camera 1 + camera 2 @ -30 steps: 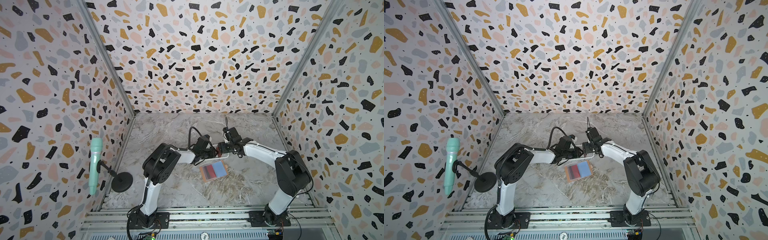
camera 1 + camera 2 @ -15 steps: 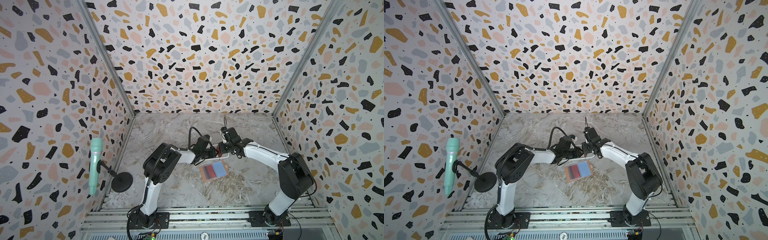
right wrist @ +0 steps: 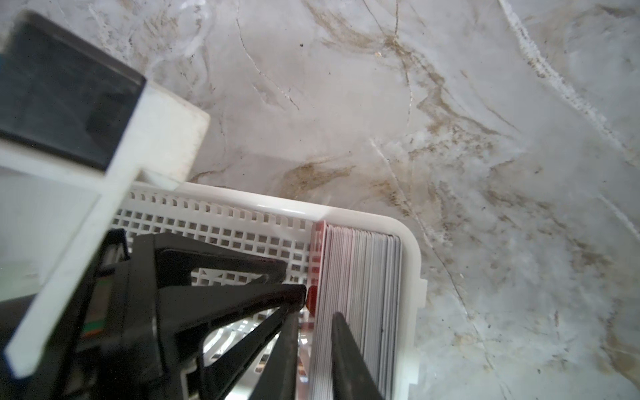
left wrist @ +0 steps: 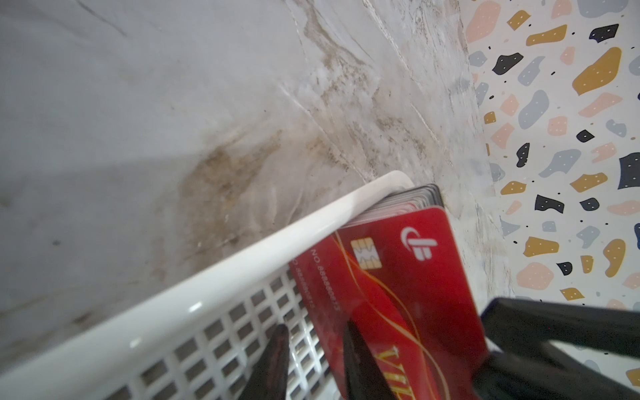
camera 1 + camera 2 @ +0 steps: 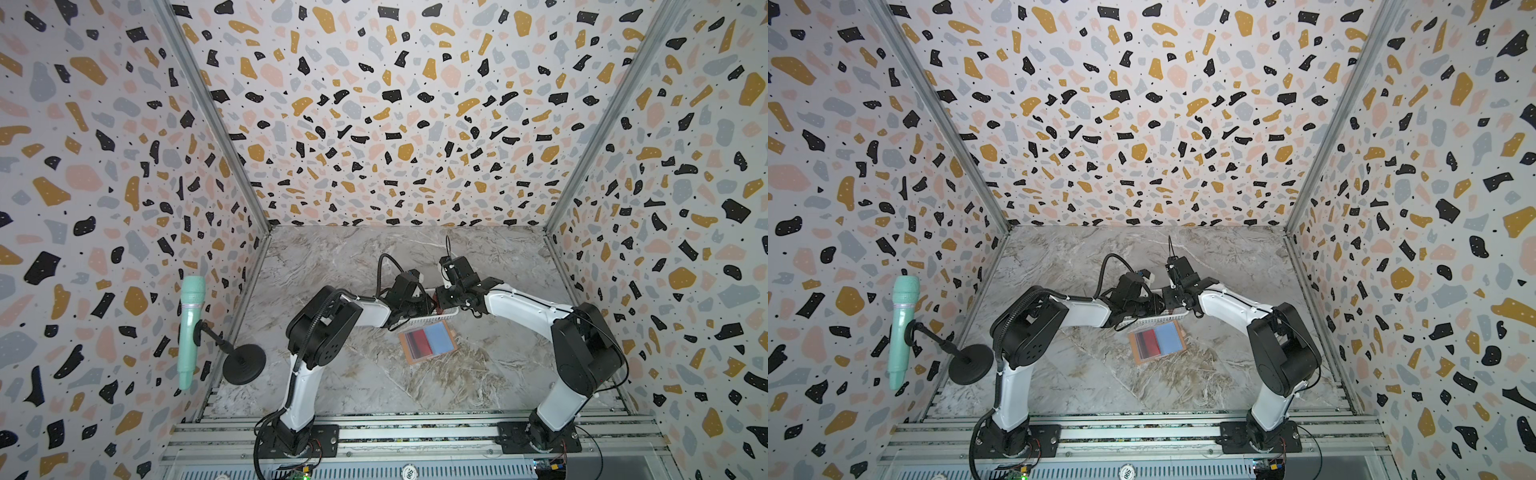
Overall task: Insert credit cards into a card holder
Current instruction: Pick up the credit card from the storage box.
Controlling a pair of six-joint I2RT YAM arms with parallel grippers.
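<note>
Right gripper (image 3: 317, 315) pinching credit cards (image 3: 363, 277) | left gripper (image 4: 315, 327) unclear | marble tabletop (image 5: 374, 382), terrazzo walls (image 5: 395, 104)

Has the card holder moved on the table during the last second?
No. The card holder keeps the same place and the same angle relative to the microphone stand.

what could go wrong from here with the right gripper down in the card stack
1. The right gripper straddles several of the credit cards at once, so it may lift more than one.
2. The cards stand tightly stacked at one end of the white basket; a pull could drag or tip it.
3. The open card holder lies close beside the basket, so a shifted basket might bump it.
</note>
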